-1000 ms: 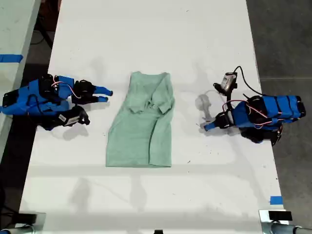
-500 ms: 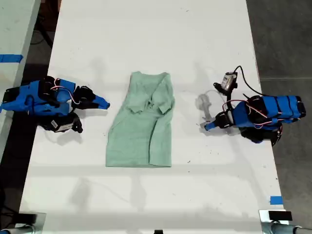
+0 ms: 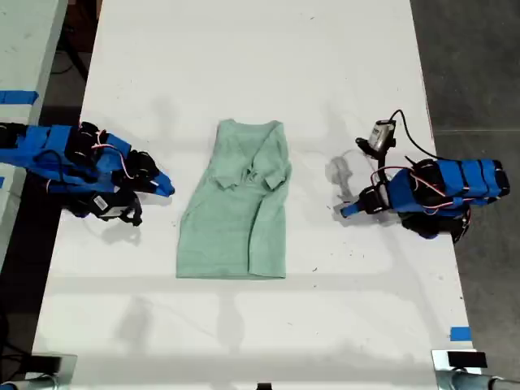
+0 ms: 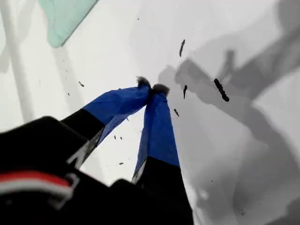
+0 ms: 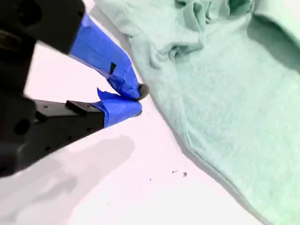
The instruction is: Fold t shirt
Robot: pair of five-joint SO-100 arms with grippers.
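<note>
The pale mint-green t shirt (image 3: 240,211) lies on the white table (image 3: 260,65), partly folded and still broad at the hem, with its sleeves bunched near the collar. My second gripper (image 3: 167,188) rests at the exterior view's left. It is shut and empty, just off the shirt's edge (image 5: 225,93), with its blue tips (image 5: 135,98) together. My first gripper (image 3: 343,212) sits at the exterior view's right, also shut on nothing (image 4: 151,87), and a hand's width from the shirt. Only a shirt corner (image 4: 63,16) shows in the first wrist view.
A wired camera module (image 3: 382,134) sticks up from the arm at the exterior view's right. Blue tape (image 3: 460,333) marks the table near that side's front edge. A second table (image 3: 20,49) stands past a dark gap at the exterior view's left.
My second arm has pulled back toward the exterior view's left. Its gripper has swung toward the front along the shirt's edge, and its jaws have gone from apart to shut. My first arm is still.
</note>
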